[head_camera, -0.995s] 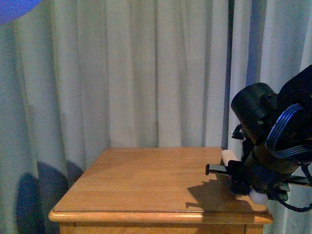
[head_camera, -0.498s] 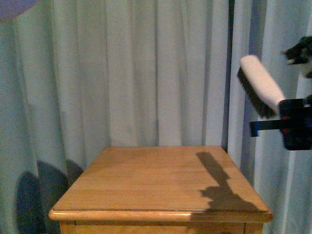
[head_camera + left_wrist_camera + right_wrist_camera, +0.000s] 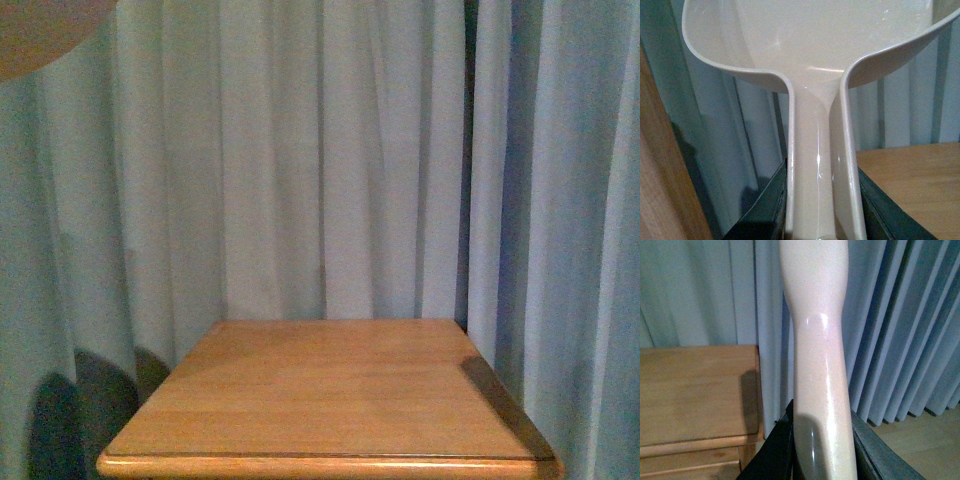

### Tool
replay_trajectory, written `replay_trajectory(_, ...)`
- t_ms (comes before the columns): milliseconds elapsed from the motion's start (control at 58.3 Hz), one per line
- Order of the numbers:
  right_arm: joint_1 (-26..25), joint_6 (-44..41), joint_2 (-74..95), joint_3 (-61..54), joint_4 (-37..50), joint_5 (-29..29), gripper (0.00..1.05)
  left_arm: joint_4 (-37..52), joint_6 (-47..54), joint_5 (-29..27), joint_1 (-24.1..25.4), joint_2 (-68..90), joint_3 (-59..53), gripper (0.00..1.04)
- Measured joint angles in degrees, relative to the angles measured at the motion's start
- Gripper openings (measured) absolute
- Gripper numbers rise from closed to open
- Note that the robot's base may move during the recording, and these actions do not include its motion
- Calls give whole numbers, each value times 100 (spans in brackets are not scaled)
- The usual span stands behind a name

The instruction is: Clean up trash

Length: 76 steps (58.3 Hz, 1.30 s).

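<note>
The trash wad is not in any view. In the left wrist view my left gripper [image 3: 822, 220] is shut on the handle of a beige dustpan [image 3: 810, 45], whose empty pan opens away from the camera. In the right wrist view my right gripper [image 3: 822, 455] is shut on the cream handle of the brush [image 3: 817, 355]; its bristles are out of view. Neither arm shows in the front view. A blurred beige shape [image 3: 45, 30] fills that view's top left corner.
A wooden table [image 3: 330, 390] stands before pale blue curtains [image 3: 320, 160]. Its top shows in the left wrist view [image 3: 912, 185] and right wrist view [image 3: 695, 385]. Wooden floor [image 3: 920, 445] lies beside it, under the curtain.
My right arm with the brush rose from the table's right edge and has left the front view. The blurred shape in the top left corner grew and turned from blue to beige.
</note>
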Motion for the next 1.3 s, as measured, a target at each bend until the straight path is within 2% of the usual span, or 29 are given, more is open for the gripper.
replay_trajectory(223, 199, 2, -385, -111, -199, 354, 20, 0, 0, 0, 0, 0, 0, 28)
replay_trajectory(1304, 221, 7, -402, -144, -223, 372, 20, -24, -11, -7, 0, 2, -35, 28)
